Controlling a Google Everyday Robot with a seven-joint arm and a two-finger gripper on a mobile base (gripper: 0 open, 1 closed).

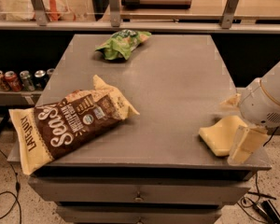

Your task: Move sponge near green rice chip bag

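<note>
The pale yellow sponge (pixel 218 135) lies flat on the grey table (pixel 177 87) near its front right corner. My gripper (pixel 238 124) is at the sponge's right end, open. One cream finger (pixel 244 146) stands at the front and the other (pixel 231 101) behind, with the sponge's right end between them. The white arm housing hides the sponge's right edge. The green rice chip bag (pixel 122 43) lies at the table's far edge, left of the middle, far from the sponge.
A large brown-and-cream chip bag (pixel 67 122) lies at the front left, overhanging the table edge. Soda cans (pixel 19 80) stand on a low shelf to the left. A counter with metal posts (pixel 114 6) runs behind the table. Cables lie on the floor.
</note>
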